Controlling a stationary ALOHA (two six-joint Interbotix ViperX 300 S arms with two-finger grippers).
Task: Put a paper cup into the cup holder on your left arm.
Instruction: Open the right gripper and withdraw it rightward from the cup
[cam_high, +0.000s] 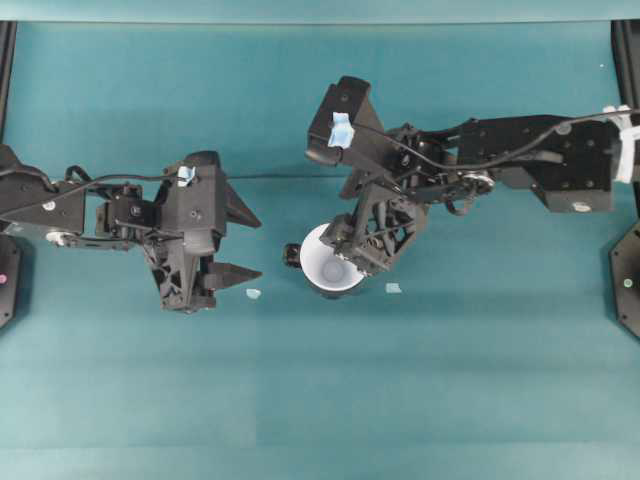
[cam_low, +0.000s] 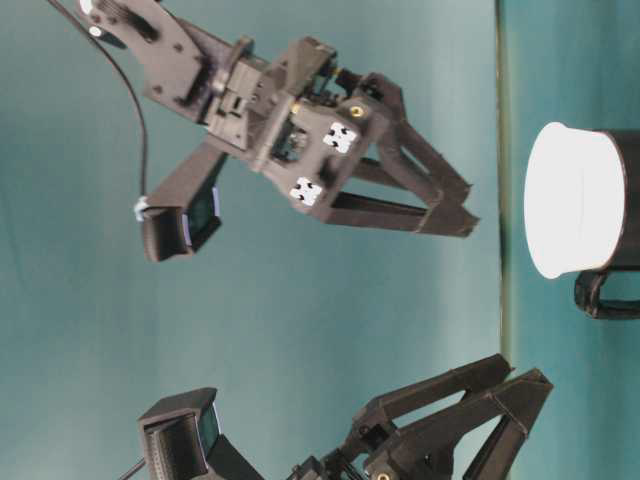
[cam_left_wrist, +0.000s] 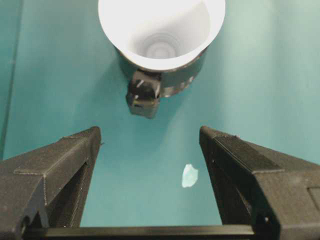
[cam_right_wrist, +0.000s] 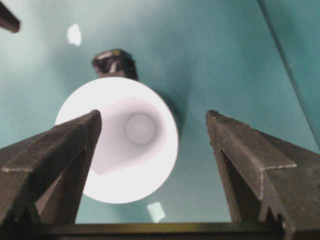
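Observation:
The white paper cup (cam_high: 322, 268) sits upright inside the black cup holder (cam_left_wrist: 185, 82), which stands on the teal table with its stub handle (cam_high: 292, 254) pointing left. The cup's wide rim (cam_low: 565, 200) rises above the holder (cam_low: 628, 200). My right gripper (cam_high: 356, 256) hangs open above the cup, apart from it, one finger (cam_right_wrist: 65, 150) over the rim, the other over bare table. My left gripper (cam_high: 258, 247) stands open to the left of the holder, facing the handle (cam_left_wrist: 143, 95), with nothing between its fingers (cam_left_wrist: 65, 160).
Two small pale scraps lie on the teal table: one (cam_high: 253, 293) just past the left gripper, one (cam_high: 393, 288) to the right of the holder. Black mounts (cam_high: 625, 275) stand at both side edges of the table.

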